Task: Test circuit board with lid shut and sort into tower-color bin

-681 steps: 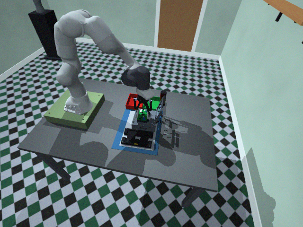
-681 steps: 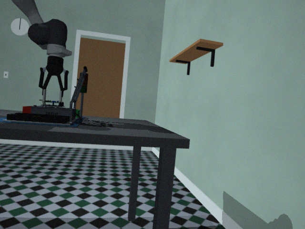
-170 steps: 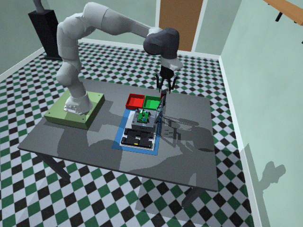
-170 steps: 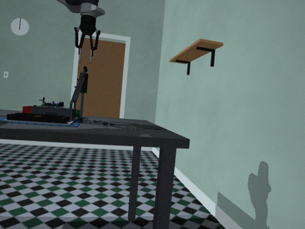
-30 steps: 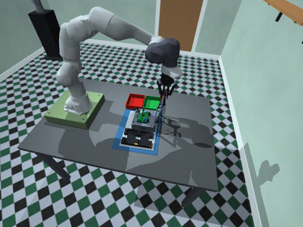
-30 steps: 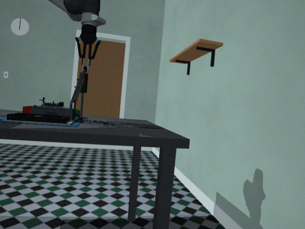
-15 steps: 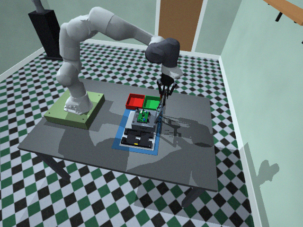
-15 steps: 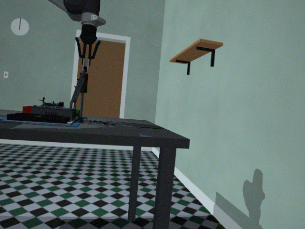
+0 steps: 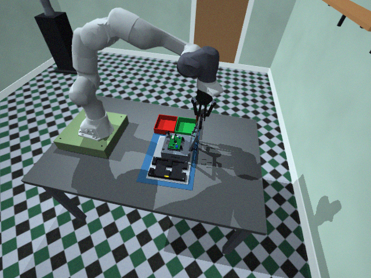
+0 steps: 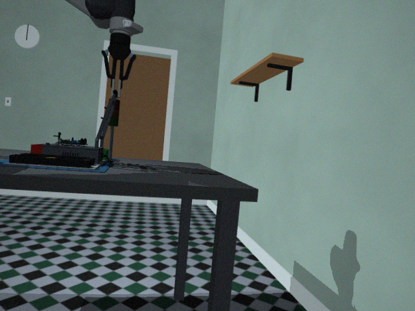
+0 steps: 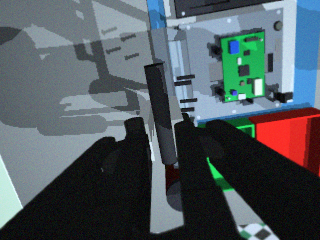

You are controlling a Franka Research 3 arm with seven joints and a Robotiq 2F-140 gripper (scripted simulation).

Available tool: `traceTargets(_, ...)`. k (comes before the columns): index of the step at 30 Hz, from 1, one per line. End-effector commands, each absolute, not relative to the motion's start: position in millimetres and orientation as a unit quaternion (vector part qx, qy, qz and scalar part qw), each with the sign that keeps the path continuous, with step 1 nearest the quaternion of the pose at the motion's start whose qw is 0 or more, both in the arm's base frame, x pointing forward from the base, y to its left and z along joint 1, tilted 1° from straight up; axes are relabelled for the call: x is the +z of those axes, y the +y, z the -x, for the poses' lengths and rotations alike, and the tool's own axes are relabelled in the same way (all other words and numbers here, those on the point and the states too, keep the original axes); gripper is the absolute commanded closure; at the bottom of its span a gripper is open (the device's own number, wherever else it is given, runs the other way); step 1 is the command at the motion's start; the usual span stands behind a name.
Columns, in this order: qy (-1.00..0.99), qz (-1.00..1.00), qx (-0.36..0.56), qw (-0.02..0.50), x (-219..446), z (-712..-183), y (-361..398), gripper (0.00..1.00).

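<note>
The green circuit board (image 9: 174, 142) (image 10: 72, 139) (image 11: 243, 66) lies face up on the tester's plate (image 11: 200, 45), its white connector end toward the bins. The tester (image 9: 175, 154) (image 10: 67, 148) stands with its lid (image 9: 195, 140) (image 10: 104, 122) swung up and open. My gripper (image 9: 200, 121) (image 10: 115, 88) (image 11: 162, 111) is high over the tester's right side, shut on the lid's black handle bar (image 11: 160, 100). The black tray (image 9: 167, 170) (image 10: 50, 159) (image 11: 220, 5) lies in front of the tester. The hook and tab do not show clearly.
The red bin (image 9: 164, 123) (image 11: 285, 135) and the green bin (image 9: 185, 125) (image 11: 217, 172) stand side by side behind the tester. The signal tower (image 10: 114, 113) stands by the lid, its lamps dim. The tester and the tray rest on a blue mat (image 9: 144, 173). The arm's base (image 9: 90, 134) is at the left.
</note>
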State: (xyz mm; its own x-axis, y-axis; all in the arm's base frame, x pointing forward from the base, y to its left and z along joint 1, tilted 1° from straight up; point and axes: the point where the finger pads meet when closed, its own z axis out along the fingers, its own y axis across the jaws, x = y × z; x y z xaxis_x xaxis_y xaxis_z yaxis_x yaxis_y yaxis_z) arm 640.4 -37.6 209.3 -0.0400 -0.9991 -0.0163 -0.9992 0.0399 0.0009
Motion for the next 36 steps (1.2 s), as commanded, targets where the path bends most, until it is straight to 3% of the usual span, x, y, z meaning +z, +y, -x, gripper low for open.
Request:
traceTargets(1, 0.72, 0.694, 0.008, 0.004, 209, -637, -37, 1.0)
traceTargets(36, 0.719, 0.694, 0.008, 0.004, 214, -594, -36, 1.0)
